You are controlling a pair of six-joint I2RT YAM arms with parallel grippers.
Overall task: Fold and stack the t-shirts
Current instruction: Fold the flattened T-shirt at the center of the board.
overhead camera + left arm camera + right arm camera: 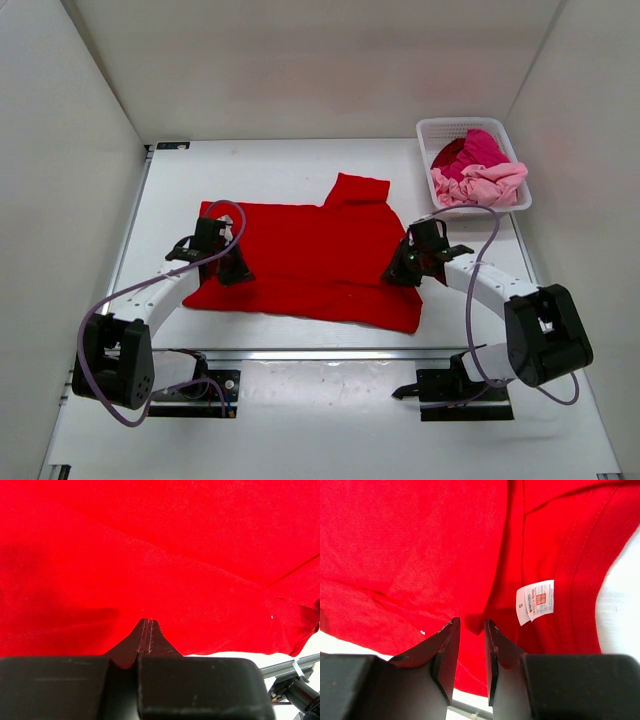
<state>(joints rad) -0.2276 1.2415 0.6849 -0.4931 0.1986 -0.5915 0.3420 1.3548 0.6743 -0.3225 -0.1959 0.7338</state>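
The red t-shirt (310,260) lies spread out across the middle of the counter (270,170). One sleeve sticks out toward the far edge, and the near side runs close along the metal rail.

The left tool (235,270) sits low at the shirt's left border, toward its near-left corner. Seen from its own wrist, the left tool (148,625) has its jaws pressed flat together with the tips right against the red cloth. I can't tell whether a pinch of fabric is caught between them.

The right tool (402,270) is down at the shirt's right border. From its wrist, the right tool (471,625) stands only slightly parted, a narrow gap between the jaws. Red cloth shows through the gap from below, and nothing looks clamped. The white neck label (535,601) lies just beside its right finger, on the collar band, so this tool is at the neck end of the shirt.

A white lattice basket (428,135) stands in the far right corner of the counter, well apart from the red shirt. It holds a magenta shirt (478,148) bunched at the back and a pale pink shirt (482,185) crumpled in front.

Bare counter shows as a wide band along the far edge. There is a narrower strip down the left edge and another down the right edge between the shirt and the basket side. The near-right corner of the shirt reaches almost to the metal rail.
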